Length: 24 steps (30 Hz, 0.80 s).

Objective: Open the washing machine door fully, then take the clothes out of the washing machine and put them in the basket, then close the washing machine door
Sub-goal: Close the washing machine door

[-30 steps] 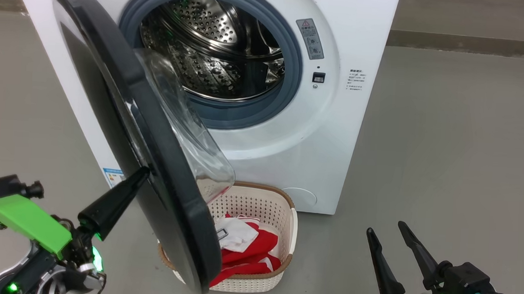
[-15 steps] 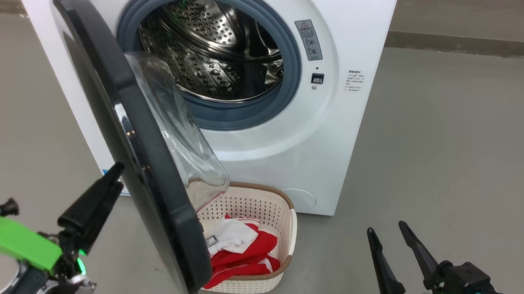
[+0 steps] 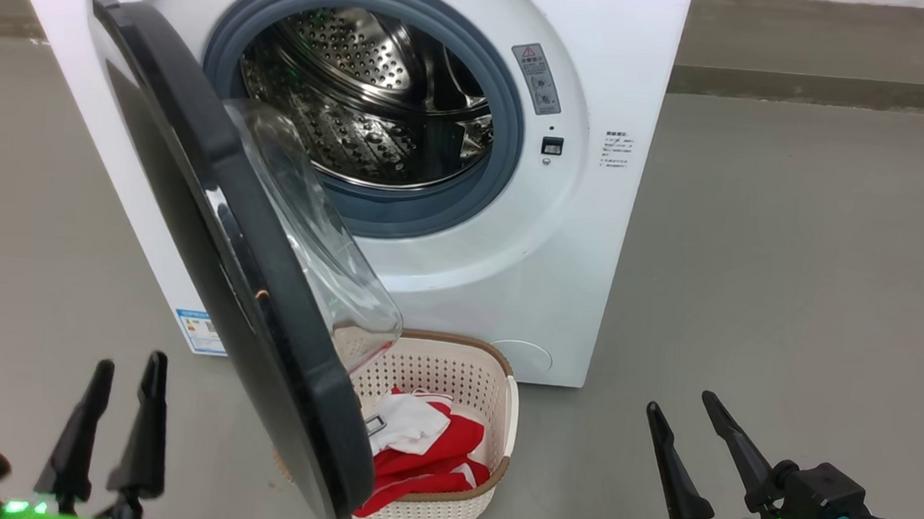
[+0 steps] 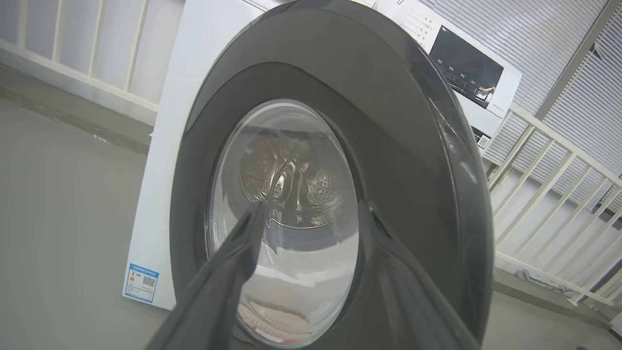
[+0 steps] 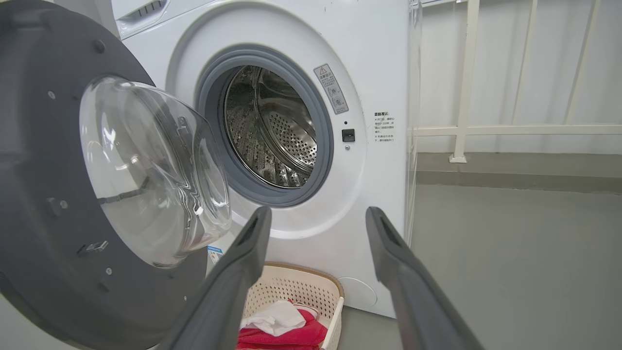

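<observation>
Your washer (image 3: 602,59) looks empty; clothes (image 3: 451,443) sit in basket (image 3: 465,341). Door (image 3: 196,155), just right of left claw (image 3: 131,361), not yet closed. Left claw, right claw (image 3: 680,402): wide apart, empty.

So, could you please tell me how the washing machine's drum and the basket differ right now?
The drum is shiny perforated steel; the basket is cream plastic with a brown rim. The drum's visible inside is bare, while the basket holds the red and white clothes. Both have perforated walls.
</observation>
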Available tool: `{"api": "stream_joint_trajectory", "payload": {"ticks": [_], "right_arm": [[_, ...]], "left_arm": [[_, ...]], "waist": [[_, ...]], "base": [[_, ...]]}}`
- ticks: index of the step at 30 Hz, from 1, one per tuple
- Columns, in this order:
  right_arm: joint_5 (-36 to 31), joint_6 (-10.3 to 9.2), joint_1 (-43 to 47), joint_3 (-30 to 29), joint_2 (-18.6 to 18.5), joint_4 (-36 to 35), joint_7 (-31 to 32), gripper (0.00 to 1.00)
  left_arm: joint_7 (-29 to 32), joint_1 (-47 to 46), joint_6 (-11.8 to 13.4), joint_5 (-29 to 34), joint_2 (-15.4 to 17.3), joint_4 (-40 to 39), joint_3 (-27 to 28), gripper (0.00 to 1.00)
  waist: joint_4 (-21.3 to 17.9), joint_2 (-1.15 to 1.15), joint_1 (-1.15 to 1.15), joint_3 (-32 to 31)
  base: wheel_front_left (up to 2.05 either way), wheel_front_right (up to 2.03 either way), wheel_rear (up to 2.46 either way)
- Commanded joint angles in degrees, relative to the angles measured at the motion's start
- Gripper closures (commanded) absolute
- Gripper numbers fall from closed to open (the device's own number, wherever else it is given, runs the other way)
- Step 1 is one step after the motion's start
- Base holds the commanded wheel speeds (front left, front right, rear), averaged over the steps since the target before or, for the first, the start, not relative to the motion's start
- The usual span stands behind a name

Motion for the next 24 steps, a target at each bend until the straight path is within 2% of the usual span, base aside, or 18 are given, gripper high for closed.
{"api": "stream_joint_trajectory", "payload": {"ticks": [1, 6, 11, 15, 24], "right_arm": [[0.1, 0.29, -1.8, 1.2, -0.3, -1.2, -0.4, 0.0], [0.2, 0.29, -1.8, 1.4, -0.2, -1.4, -0.4, 0.0], [0.3, 0.29, -1.6, 1.4, -0.1, -1.6, -0.4, 0.0], [0.4, 0.29, -1.6, 1.5, 0.0, -1.5, -0.4, 0.0], [0.5, 0.29, -1.6, 1.4, 0.1, -1.6, -0.4, 0.0]], "left_arm": [[-3.1, -0.8, -0.7, 2.8, 1.5, -0.3, 1.0, 0.0], [-11.0, 1.1, -0.6, 12.4, 2.6, 3.4, -0.9, 0.0], [-12.4, 2.8, -0.5, 20.8, 2.5, 5.4, -2.1, 0.0], [-12.4, 4.9, -0.2, 27.2, 0.1, 4.3, -0.4, 0.0], [-12.5, 7.2, -0.4, 31.2, -2.7, 5.0, 2.2, 0.0]], "waist": [[-0.3, 0.0, 0.0, -0.2], [-1.1, 0.0, 0.0, -0.3], [-1.7, 0.0, 0.0, -0.2], [-2.2, 0.0, 0.0, -0.2], [-2.4, 0.0, 0.0, -0.1]], "base": [[0.0, 0.0, 0.0], [0.0, 0.0, 0.0], [0.0, 0.0, 0.0], [0.0, 0.0, 0.0], [0.0, 0.0, 0.0]]}}
